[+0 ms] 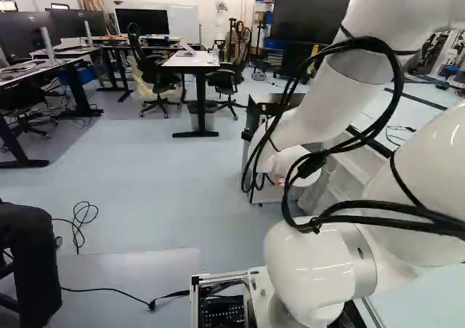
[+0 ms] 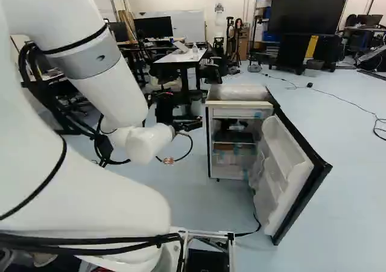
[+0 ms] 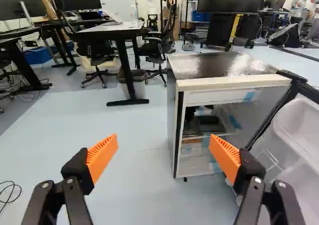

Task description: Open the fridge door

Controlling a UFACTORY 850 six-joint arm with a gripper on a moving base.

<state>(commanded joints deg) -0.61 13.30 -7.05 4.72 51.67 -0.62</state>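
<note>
Gripper (image 3: 163, 144) and fridge (image 3: 219, 65) both showed in the wrist view. The two fingers stood well spread, their orange pads (image 3: 102, 157) facing each other with nothing pinched between them. The fridge was ahead, on the side of one finger, its front uncovered and its shelves (image 3: 202, 126) in sight. Its door (image 3: 299, 130) hung swung out beyond that same finger. With the door so wide, the opening itself looked done; what remained was likely a clean retreat, and that called for moving back along the gripper's own line before any turn, since a sideways sweep toward the hinge could have caught the door's inner bins.

In the right base view the door stood out at a broad angle from the body, its free edge toward the base. The gripper was on the fridge's other side, apart from the door. A dark cable (image 2: 246, 232) ran by the door's lower end, near the base frame (image 2: 231, 251), so any driving ahead would have needed care there.

In the left base view the arm (image 1: 290, 128) hid most of the fridge, making that view a poor guide for judging clearance.
</note>
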